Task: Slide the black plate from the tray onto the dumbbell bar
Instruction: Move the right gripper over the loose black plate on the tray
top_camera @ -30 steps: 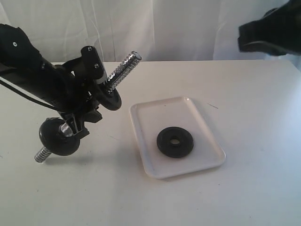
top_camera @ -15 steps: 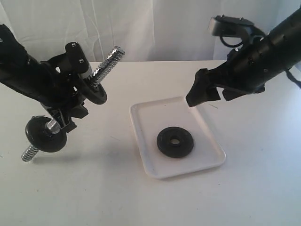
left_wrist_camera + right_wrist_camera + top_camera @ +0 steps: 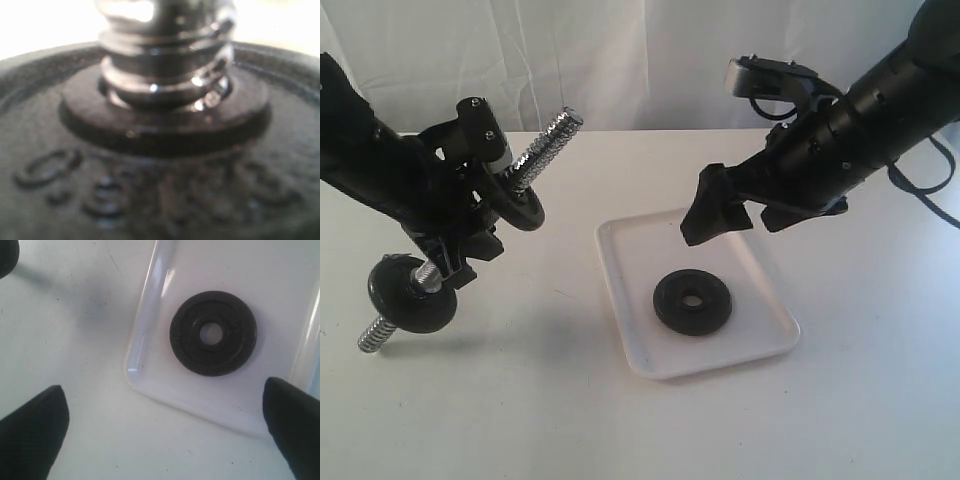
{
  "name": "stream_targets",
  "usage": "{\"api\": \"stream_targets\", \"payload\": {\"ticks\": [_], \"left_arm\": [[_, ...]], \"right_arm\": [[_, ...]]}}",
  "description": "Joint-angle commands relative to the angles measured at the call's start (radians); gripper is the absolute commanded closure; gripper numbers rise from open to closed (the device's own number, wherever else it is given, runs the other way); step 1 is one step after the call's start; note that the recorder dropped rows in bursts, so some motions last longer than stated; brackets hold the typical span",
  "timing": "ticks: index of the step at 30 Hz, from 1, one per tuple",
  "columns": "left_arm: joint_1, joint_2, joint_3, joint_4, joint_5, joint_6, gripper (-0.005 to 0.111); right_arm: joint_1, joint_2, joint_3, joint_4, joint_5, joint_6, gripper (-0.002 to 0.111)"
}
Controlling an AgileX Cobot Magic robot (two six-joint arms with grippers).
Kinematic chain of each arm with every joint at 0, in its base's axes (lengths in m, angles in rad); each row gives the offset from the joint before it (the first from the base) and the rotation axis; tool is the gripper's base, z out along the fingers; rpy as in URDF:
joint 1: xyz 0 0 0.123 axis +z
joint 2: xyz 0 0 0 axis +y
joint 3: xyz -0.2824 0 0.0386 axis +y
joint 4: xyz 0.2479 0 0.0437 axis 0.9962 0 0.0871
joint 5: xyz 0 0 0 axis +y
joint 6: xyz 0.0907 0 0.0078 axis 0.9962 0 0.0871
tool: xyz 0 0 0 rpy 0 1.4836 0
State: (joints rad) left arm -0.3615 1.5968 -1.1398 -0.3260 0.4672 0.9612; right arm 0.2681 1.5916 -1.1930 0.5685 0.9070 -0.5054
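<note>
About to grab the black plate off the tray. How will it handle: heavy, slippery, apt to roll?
The black plate looks like solid cast metal, so probably heavy for its size and rigid. It lies flat on the glossy tray, so it may skid rather than lift if nudged sideways. Once on edge, its round rim could let it roll.

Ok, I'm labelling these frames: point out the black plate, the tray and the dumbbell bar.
black plate (image 3: pixel 670 302), exterior view, flat face left of its centre hole.
tray (image 3: pixel 638 258), exterior view, bare floor near its far left corner.
dumbbell bar (image 3: pixel 548 145), exterior view, upper threaded end.
</note>
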Motion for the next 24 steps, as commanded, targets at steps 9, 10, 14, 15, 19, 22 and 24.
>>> {"api": "stream_targets", "payload": {"ticks": [9, 10, 14, 15, 19, 22, 24], "left_arm": [[0.001, -0.072, -0.037, -0.055, -0.082, 0.003, 0.107], [0.001, -0.072, -0.037, -0.055, -0.082, 0.003, 0.107], [0.001, -0.072, -0.037, -0.055, -0.086, 0.003, 0.107], [0.001, -0.072, -0.037, -0.055, -0.086, 0.005, 0.107], [0.001, -0.072, -0.037, -0.055, -0.089, 0.005, 0.107], [0.001, -0.072, -0.037, -0.055, -0.093, 0.001, 0.107], [0.001, -0.072, -0.037, -0.055, -0.107, -0.022, 0.107]], "right_arm": [[0.003, -0.01, -0.006, 0.056, 0.037, -0.072, 0.003], [0.003, -0.01, -0.006, 0.066, 0.04, -0.081, 0.003], [0.009, -0.01, -0.032, 0.052, 0.051, -0.117, 0.003], [0.013, -0.008, -0.046, 0.036, 0.053, -0.118, 0.003], [0.049, 0.025, -0.118, -0.052, 0.053, -0.118, 0.003], [0.084, 0.078, -0.165, -0.131, 0.053, -0.118, 0.003], [0.106, 0.115, -0.185, -0.17, 0.053, -0.118, 0.003]]}}
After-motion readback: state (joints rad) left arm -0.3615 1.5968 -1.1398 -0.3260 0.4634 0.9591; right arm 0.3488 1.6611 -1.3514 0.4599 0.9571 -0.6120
